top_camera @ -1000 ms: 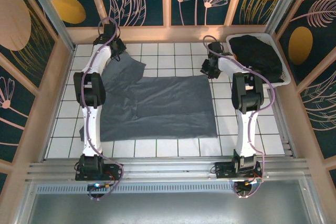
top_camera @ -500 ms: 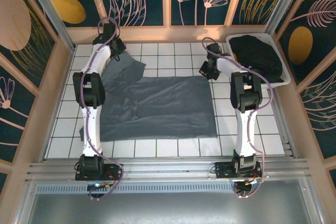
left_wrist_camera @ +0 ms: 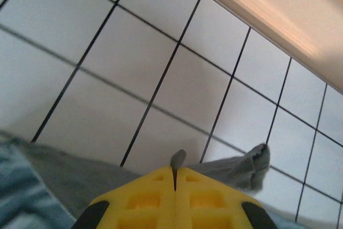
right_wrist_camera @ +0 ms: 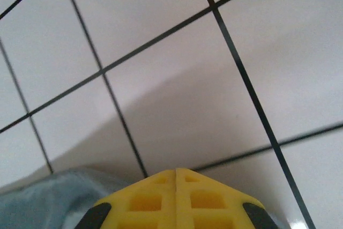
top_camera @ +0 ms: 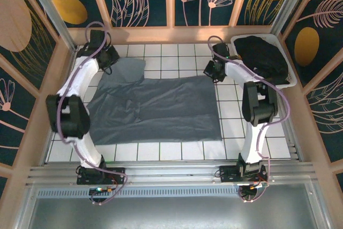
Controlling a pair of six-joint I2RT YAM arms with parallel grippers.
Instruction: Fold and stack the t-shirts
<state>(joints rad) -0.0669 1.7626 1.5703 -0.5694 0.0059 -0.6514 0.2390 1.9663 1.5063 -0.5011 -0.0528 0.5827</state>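
The right claw (right_wrist_camera: 176, 170), pressed closed, hangs over white tiles (right_wrist_camera: 177, 95) beside a blue-grey t-shirt (right_wrist_camera: 48, 202).

My overhead camera sits above and behind the arm bases. It looks down and forward across the whole tiled table (top_camera: 161, 52) from well back. My left wrist camera rides just behind the left gripper (left_wrist_camera: 174, 171), raised well above the tiles, facing the wooden ledge (left_wrist_camera: 268, 20) at the far edge. My right wrist camera sits the same way behind the right gripper (right_wrist_camera: 176, 171), nearly skimming the tiles. Each wrist view shares a far edge of the grey shirt (top_camera: 161, 108) with the overhead.
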